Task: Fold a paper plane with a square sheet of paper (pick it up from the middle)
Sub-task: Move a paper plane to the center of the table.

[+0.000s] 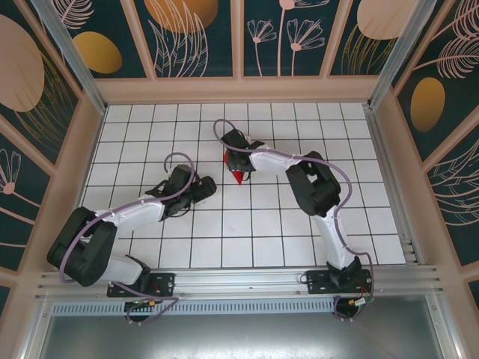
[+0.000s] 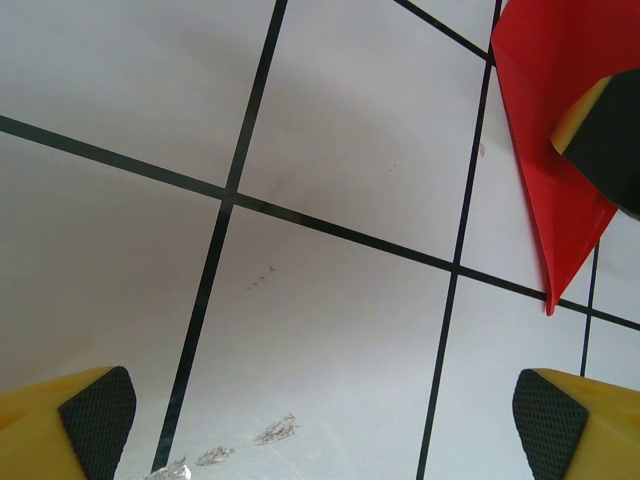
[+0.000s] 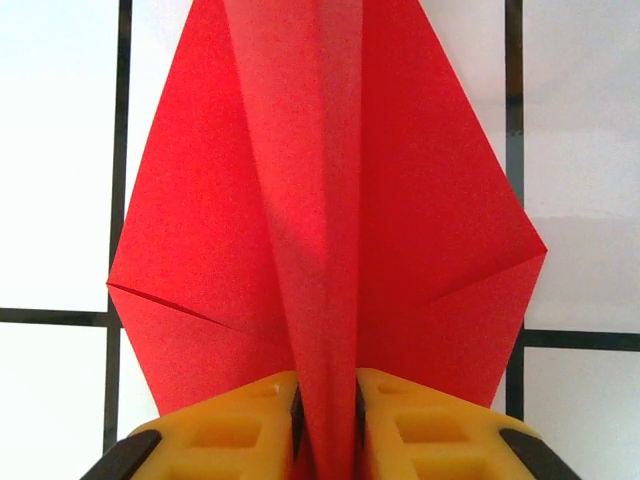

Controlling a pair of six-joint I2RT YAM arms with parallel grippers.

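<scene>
Right hand (image 3: 325,400) is clamping the raised centre ridge of the paper plane (image 3: 330,190) — fingers are pressing on either side of the keel, with the wings spreading out to both sides near the middle of the counter (image 1: 299,232). Left hand (image 2: 320,425) is hanging released, jaws wide, just beside the plane's pointed corner and touching nothing. I am judging the folding to be nearly done; the step in hand looks like setting the keel crease. To do it well I am aiming for a pinch centred on the ridge and an even squeeze so both wings match, with no sideways drag — thin paper will be skewing easily.
</scene>
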